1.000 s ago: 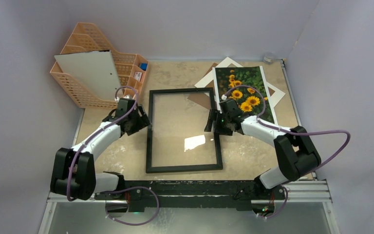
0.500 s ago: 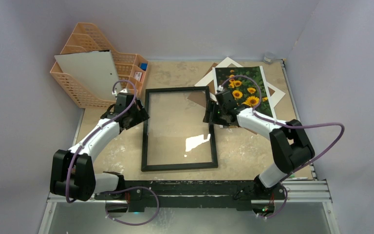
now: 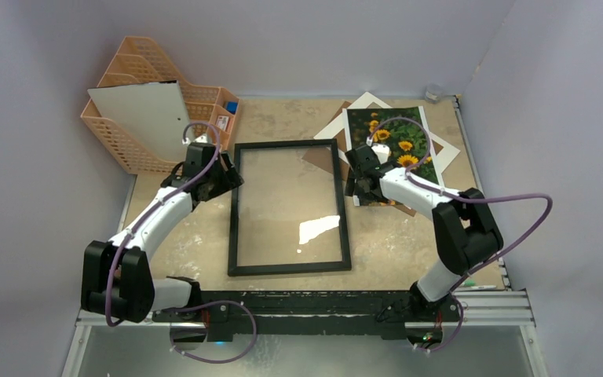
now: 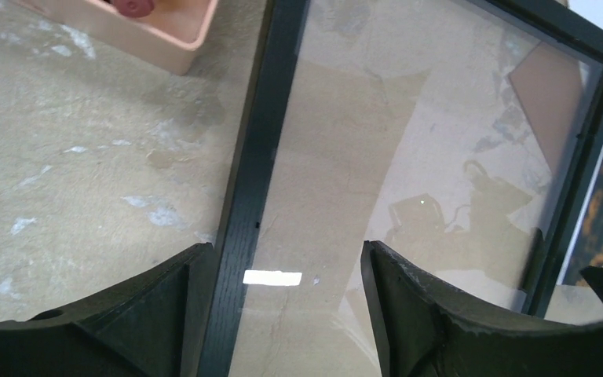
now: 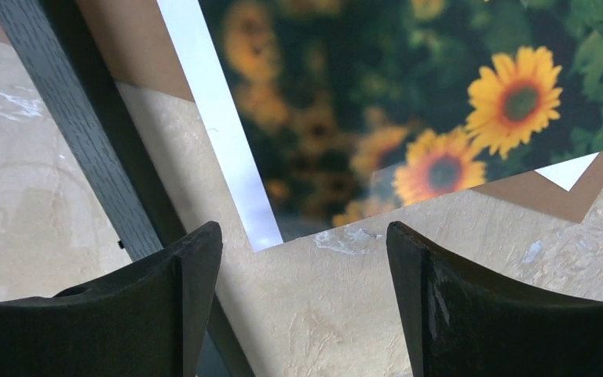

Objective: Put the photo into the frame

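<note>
left gripper (image 4: 284,263): jaws wide apart, not clamped on anything
left fingers (image 4: 157,306): they straddle the left rail of the frame (image 4: 253,173); the rail runs up right beside the inner edge of one finger, can't tell if it actually touches, and the other finger sits over the glass
right gripper (image 5: 302,236): also spread wide, holding nothing
right fingers (image 5: 471,306): bare table (image 5: 338,314) between them, with the near corner of the photo (image 5: 471,71) poking into the gap from the far side; the frame's right rail passes just beside one finger
frame: flat on the table between the two arms, long side running away from the bases, table showing through the glass
photo: sunflower print, off to the right of the frame, outside it, lying on the white mat board (image 3: 365,102) and a brown board (image 3: 318,161)
writing: a small box in the orange organiser (image 3: 126,133) has a label of some kind, way too small to read
organiser extra: white panel (image 3: 145,114) leaning on it
</note>
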{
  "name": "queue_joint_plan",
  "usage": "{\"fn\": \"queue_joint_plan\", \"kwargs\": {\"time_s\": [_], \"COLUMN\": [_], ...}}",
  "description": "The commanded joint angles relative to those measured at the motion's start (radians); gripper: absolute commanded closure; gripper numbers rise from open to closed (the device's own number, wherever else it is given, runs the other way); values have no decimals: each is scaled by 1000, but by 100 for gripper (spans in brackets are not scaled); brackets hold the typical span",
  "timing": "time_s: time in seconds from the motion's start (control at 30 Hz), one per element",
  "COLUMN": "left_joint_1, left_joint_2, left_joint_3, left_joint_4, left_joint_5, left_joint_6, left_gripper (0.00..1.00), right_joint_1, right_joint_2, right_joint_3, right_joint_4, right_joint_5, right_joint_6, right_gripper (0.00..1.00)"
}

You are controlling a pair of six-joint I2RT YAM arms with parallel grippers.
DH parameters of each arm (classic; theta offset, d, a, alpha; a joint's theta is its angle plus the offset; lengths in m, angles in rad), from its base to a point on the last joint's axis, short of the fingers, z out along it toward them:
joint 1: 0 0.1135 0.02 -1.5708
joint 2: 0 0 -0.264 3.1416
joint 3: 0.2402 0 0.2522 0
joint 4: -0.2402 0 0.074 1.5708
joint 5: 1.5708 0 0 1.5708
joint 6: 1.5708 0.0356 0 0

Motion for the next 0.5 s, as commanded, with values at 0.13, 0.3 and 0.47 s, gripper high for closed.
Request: {"fn": "queue_joint_plan", "kwargs": {"time_s": [0.13,0.3,0.47], "left_joint_1": [5,-2,-30], "left_joint_2": [18,58,140], "left_joint_3": [67,109,189], "left_joint_4": [108,180,198], "left_joint_5": [192,315,361], "left_joint_6": [34,19,-10], "left_gripper": [29,29,30], "right_joint_1": [-100,-276,-468], "right_joint_2": [1,21,52], "right_joint_3": [101,187,222], "right_joint_4": [25,86,146], "right_joint_5": [-22,-43,-86], "right_joint_6": [-15,-21,15], "right_gripper": [20,21,22]}}
